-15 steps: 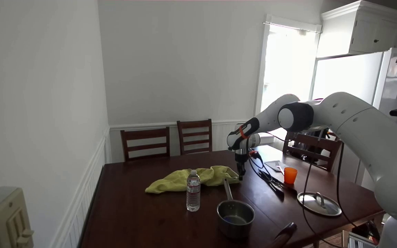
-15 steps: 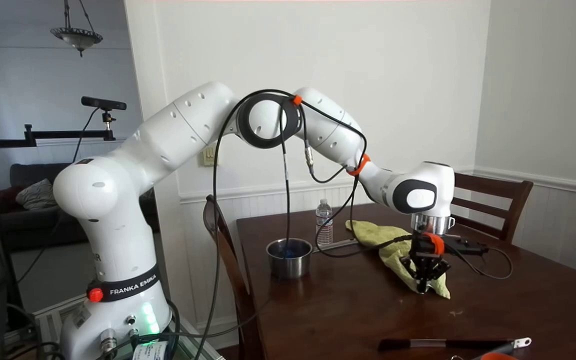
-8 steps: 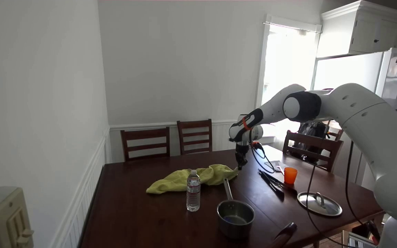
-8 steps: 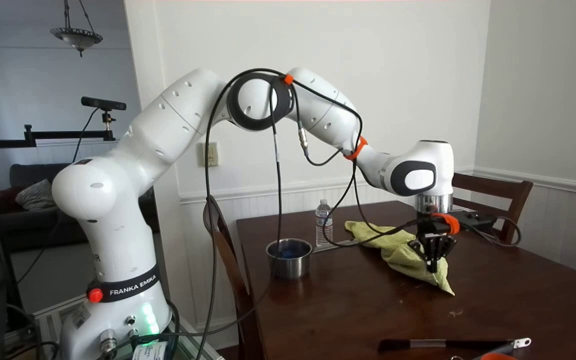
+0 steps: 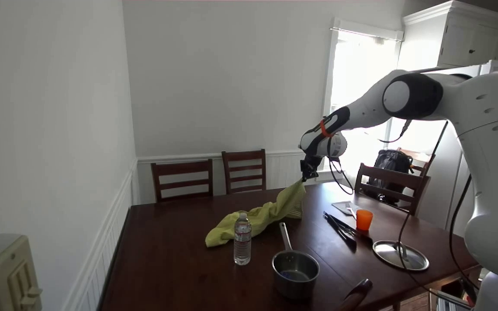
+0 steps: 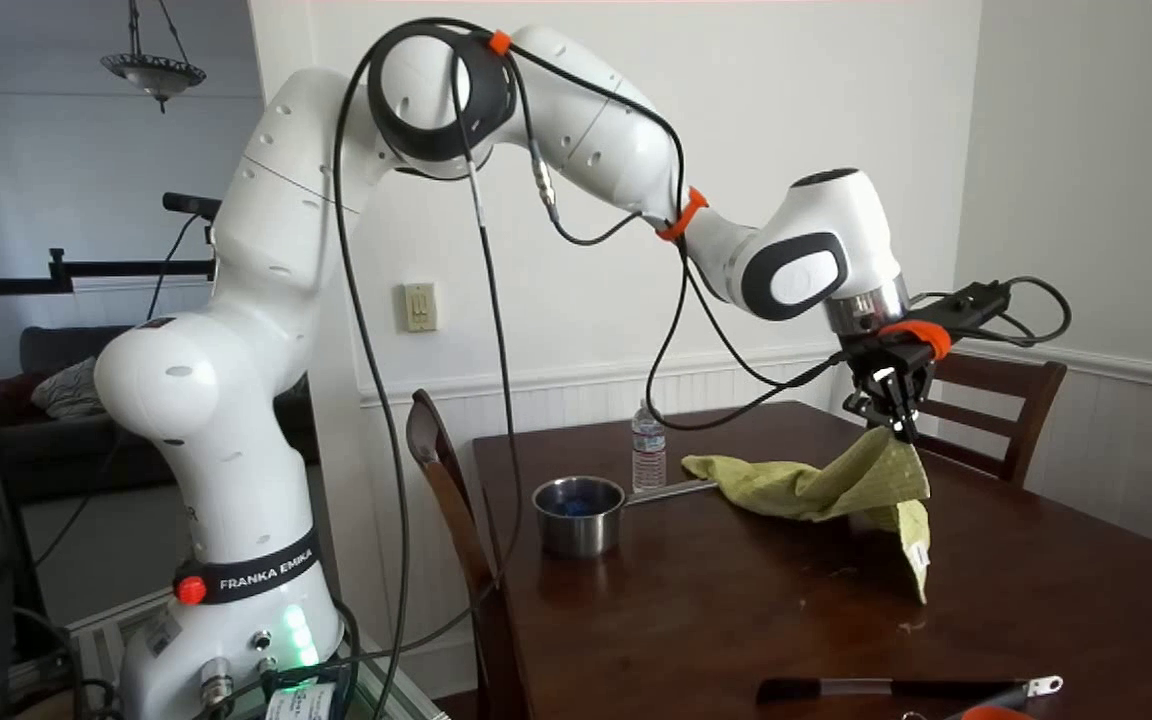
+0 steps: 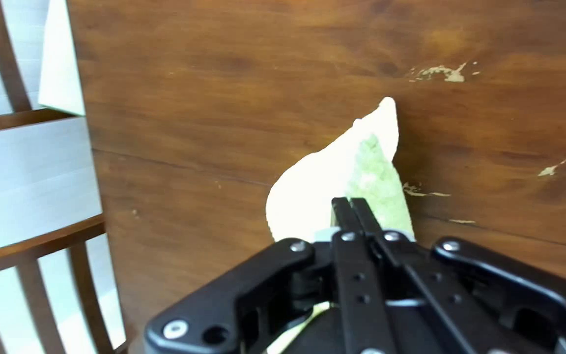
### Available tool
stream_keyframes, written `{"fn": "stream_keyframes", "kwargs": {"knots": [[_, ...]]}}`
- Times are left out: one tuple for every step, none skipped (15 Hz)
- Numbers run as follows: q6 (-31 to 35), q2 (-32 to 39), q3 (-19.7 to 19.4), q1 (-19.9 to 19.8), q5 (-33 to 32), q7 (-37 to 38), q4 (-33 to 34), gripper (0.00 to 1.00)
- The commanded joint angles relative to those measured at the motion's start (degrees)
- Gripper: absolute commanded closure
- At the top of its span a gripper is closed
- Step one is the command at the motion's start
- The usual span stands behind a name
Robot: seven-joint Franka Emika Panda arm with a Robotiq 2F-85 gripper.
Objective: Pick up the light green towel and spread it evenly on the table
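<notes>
Yellow-green towel [image 5: 270, 212] has one end hoisted off the table [image 5: 167, 259] in an exterior view, way higher than half a second ago, the rest lying there; long axis climbs from left of the bottle [image 5: 242, 244] to the gripper [image 5: 304, 179]. In an exterior view, jaws pinch it, tag [image 6: 919, 553] dangling, unreadable; base ring [image 6: 248, 570] says FRANKA EMIKA. Wrist view: fingers [image 7: 344, 215] pressed together over the towel.
</notes>
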Motion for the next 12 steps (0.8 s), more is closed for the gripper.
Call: {"fn": "stream_keyframes", "kwargs": {"knots": [[5.55, -11.61, 6.99, -7.08, 12.74, -10.64, -13.45, 0.99], [5.86, -14.60, 8.55, -8.54, 17.14, -13.88, -16.07, 0.99], [6.01, -16.53, 11.43, -11.32, 21.36, -16.68, -18.06, 0.99], [4.54, -18.35, 9.24, -9.41, 24.77, -17.49, -19.10, 0.99], [4.89, -19.42, 5.60, -6.74, 22.64, -13.84, -20.32, 0.99], [3.57, -14.47, 4.67, -5.14, 21.77, -14.62, -14.27, 0.98], [3.56, -16.21, 3.73, -4.60, 22.18, -14.51, -16.04, 0.99], [1.98, -16.89, 2.65, -4.09, 21.71, -14.76, -16.68, 0.99], [-0.54, -16.42, 1.75, -3.03, 20.87, -14.47, -16.20, 0.99], [-2.19, -16.27, 0.49, -1.75, 19.57, -13.83, -16.76, 0.99], [-5.20, -15.54, -0.96, -0.27, 17.76, -12.51, -16.64, 0.99], [-8.09, -14.88, -2.14, 0.94, 16.89, -12.01, -16.36, 0.99]]}}
